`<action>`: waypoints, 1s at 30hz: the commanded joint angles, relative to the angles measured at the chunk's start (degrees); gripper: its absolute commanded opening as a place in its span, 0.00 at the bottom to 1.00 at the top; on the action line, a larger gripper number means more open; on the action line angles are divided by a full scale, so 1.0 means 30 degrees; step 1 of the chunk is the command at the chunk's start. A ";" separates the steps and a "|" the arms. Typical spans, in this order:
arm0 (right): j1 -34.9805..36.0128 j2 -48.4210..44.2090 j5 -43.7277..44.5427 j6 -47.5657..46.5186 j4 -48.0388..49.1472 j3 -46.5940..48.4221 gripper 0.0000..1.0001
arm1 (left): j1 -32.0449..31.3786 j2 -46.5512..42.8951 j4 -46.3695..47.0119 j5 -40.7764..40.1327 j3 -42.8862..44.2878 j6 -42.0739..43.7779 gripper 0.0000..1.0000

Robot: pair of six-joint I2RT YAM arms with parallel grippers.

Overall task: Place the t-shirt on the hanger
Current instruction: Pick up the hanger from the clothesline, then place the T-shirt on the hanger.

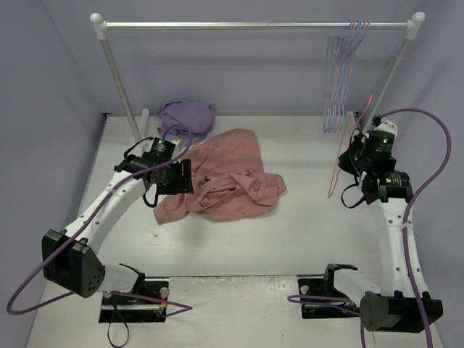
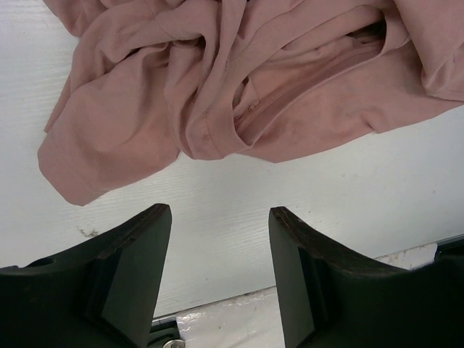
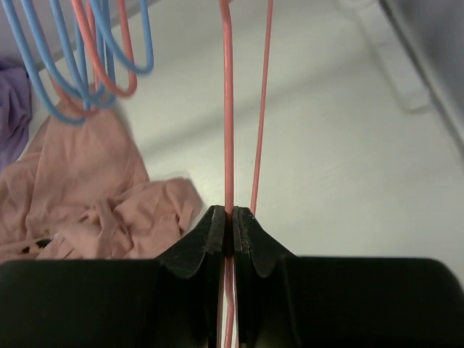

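Your right jaws are clenched on the hanger (image 3: 228, 109), pinching one thin pink wire between their tips. A second wire of the same hanger runs just right of the pinch. Whether its low end touches the tabletop (image 1: 290, 232), you cannot tell from these views.

Ahead of those jaws and to their left, the blue hangers (image 1: 337, 80) dangle from the rail (image 1: 254, 25). Farther left and lower lies the t-shirt (image 1: 232, 177).

Your left jaws are released, about half open and gripping nothing. Only bare tabletop shows between them. The t-shirt is crumpled in a heap just ahead of them, touching neither finger, with a folded sleeve or hem edge nearest on their left side. Beyond the t-shirt, well past those jaws, sits a purple garment (image 1: 187, 116).
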 commanded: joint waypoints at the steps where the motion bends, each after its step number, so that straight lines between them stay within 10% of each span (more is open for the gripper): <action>1: 0.0757 -0.1104 -0.0641 0.2348 -0.0647 -0.0340 0.00 | 0.0008 0.0306 0.0889 0.0410 0.0338 0.0197 0.56; 30: 0.5330 -0.4650 -0.5821 0.0512 -0.3026 -0.2071 0.00 | -0.0226 0.1478 0.2822 0.0206 -0.0716 -0.0154 0.56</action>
